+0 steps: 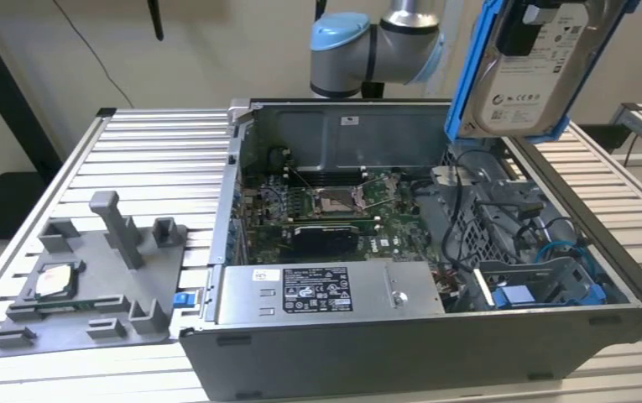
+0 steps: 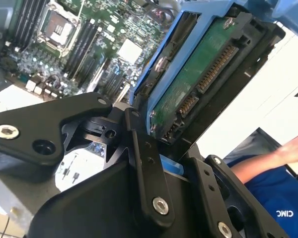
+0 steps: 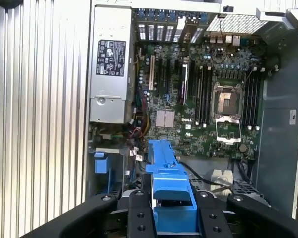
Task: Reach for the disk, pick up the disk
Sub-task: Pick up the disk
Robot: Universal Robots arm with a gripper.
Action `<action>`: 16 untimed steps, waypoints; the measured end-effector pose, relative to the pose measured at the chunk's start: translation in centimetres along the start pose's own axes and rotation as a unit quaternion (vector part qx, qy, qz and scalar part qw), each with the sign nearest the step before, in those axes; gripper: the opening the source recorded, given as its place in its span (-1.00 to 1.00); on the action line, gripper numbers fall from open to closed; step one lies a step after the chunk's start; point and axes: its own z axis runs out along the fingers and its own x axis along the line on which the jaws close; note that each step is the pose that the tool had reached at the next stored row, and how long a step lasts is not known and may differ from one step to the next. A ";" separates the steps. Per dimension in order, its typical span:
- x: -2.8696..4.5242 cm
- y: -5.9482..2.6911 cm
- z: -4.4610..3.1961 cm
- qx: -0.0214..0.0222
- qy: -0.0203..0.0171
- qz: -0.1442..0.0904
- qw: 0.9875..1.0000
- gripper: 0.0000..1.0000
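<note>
Exterior view: you see the disk (image 1: 528,75) lifted clear above the open computer case (image 1: 433,353), label side facing the camera, tilted, with its blue carrier rail (image 1: 468,71) running down its edge on the exterior view's left.
Gripper: your gripper (image 1: 535,25) clamps the disk at its upper end; the black fingers (image 2: 144,163) are closed against the carrier in the second wrist view, with the drive's green circuit board (image 2: 188,84) facing that camera.
First wrist view: the blue carrier (image 3: 169,188) sits gripped between the black finger links, high over the motherboard (image 3: 198,99).
Case contents: you have the motherboard with its bare processor socket (image 1: 336,200), a power supply (image 1: 326,290) along the near wall, and a drive cage (image 1: 522,277) with cables at the exterior view's right.
Grey tray: a fixture tray (image 1: 86,294) rests on the slatted table (image 1: 153,159) beside the case and carries a processor chip (image 1: 52,281).
Bystander: a person's arm in a blue sleeve (image 2: 268,183) shows beyond the disk in the second wrist view.
</note>
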 end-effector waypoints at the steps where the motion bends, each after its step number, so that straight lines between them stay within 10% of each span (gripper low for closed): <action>1: 0.28 -0.01 0.08 0.000 0.000 0.000 1.000 -1.00; 16: 4.68 -0.18 1.14 0.000 0.000 0.001 1.000 -1.00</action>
